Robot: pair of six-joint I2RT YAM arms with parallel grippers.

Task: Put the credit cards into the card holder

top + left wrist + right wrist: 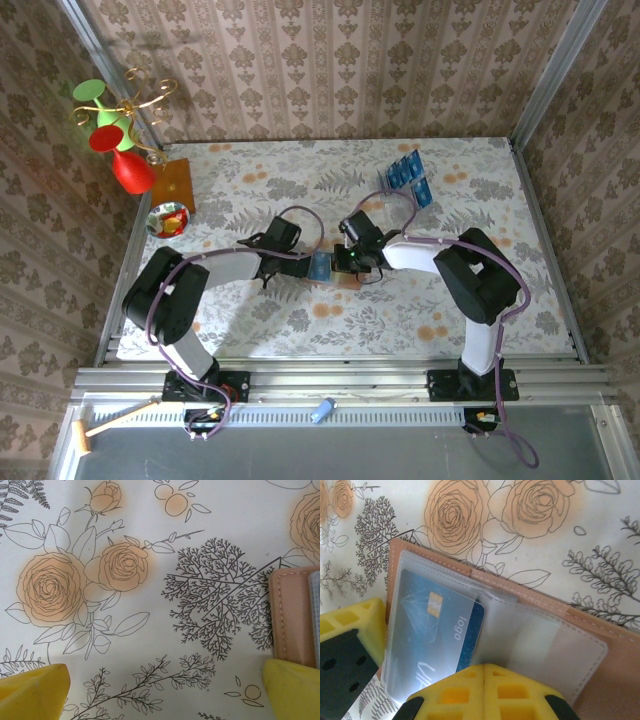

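Observation:
The card holder [530, 591], a salmon-brown wallet, lies open on the flowered table, showing its clear plastic sleeves. One blue credit card [432, 630] with a gold chip sits in the left sleeve, its right edge sticking out. My right gripper [485, 672] is shut, tips together over the sleeve beside that card's edge, nothing between them. My left gripper [162, 695] is open, its yellow fingertips [32, 692] wide apart over bare cloth, and the card holder's edge [292, 615] lies by the right one. From above, both grippers meet at the card holder [328, 270] mid-table.
A clear rack with more blue cards [405, 175] stands at the back right. At the back left are a red and green ornament [125, 160], a wooden board [172, 183] and a small bowl [167, 219]. Metal frame rails border the table.

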